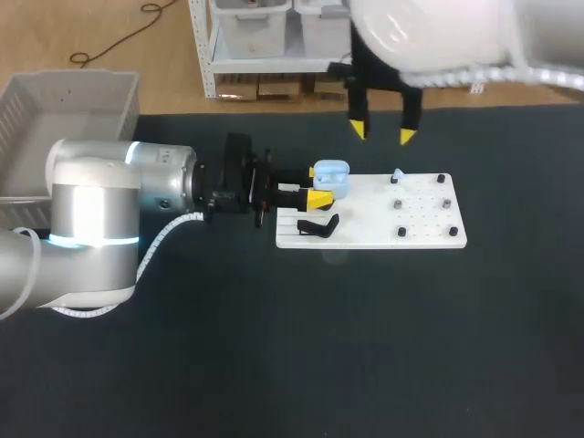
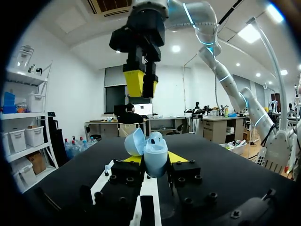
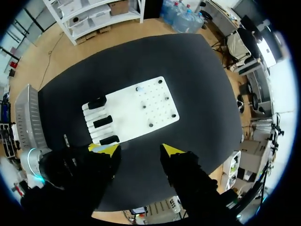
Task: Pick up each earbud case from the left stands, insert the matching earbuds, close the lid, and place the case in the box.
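Fingers of my left gripper [image 1: 319,187] clamp the earbud case [image 1: 331,176], lid open, at the left end of the white board [image 1: 365,237], centre frame, likely steadying it for loading. My right gripper [image 1: 381,133] hangs spread and empty above, upper middle.

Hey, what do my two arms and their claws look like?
The left arm and right arm are round, glossy silver-white tubes; the left has a glowing cyan ring and a white coiled cable. The left claw and right claw are black and blocky, each with two wedge-shaped yellow tips.
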Robot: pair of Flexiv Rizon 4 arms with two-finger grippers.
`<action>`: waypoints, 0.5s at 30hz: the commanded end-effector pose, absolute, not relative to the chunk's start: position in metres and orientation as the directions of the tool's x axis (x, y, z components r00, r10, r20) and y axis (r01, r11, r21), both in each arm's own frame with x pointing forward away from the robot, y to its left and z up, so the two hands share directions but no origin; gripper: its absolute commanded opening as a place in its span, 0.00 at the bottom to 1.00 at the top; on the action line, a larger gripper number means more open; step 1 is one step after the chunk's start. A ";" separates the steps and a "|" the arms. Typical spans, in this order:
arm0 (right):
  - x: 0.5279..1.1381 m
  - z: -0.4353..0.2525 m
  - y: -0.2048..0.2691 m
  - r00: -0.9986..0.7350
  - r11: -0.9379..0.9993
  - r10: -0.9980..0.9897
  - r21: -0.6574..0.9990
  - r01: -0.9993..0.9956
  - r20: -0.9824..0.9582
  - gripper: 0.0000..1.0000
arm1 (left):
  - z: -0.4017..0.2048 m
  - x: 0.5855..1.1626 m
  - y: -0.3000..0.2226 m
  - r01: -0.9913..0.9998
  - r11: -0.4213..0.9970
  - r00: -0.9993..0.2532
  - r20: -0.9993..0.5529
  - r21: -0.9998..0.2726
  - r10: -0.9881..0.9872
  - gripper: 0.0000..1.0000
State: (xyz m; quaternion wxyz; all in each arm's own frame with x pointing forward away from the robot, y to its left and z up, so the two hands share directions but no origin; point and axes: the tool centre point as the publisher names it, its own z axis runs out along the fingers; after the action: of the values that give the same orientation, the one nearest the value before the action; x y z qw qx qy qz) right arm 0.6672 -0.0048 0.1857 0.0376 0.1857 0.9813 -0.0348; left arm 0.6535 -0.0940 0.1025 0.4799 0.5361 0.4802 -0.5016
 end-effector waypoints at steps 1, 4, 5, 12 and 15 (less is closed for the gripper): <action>0.665 0.176 -0.022 -0.928 0.917 0.340 0.274 0.292 -0.150 0.65 | 0.103 0.653 -0.094 0.997 -0.076 0.036 -0.999 0.033 0.034 0.00; 0.673 0.170 -0.028 -0.938 0.924 0.309 0.282 0.257 -0.157 0.59 | 0.103 0.653 -0.094 0.997 -0.076 0.036 -0.999 0.033 0.034 0.00; 0.677 0.167 -0.030 -0.943 0.929 0.294 0.277 0.244 -0.155 0.58 | 0.103 0.653 -0.094 0.997 -0.076 0.036 -0.999 0.033 0.034 0.00; 0.697 0.138 -0.040 -0.969 0.960 0.194 0.232 0.156 -0.150 0.49 | 0.103 0.653 -0.094 0.997 -0.076 0.036 -0.999 0.033 0.034 0.00; 0.705 0.126 -0.041 -0.973 0.971 0.155 0.209 0.118 -0.172 0.48 | 0.103 0.653 -0.094 0.997 -0.076 0.036 -0.999 0.033 0.034 0.00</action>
State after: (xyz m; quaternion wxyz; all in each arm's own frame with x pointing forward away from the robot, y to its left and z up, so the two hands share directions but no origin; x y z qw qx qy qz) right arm 0.6994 -0.0401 0.1391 0.0870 0.0751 0.9908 0.0713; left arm 0.6535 -0.0940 0.1025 0.4799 0.5361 0.4802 -0.5016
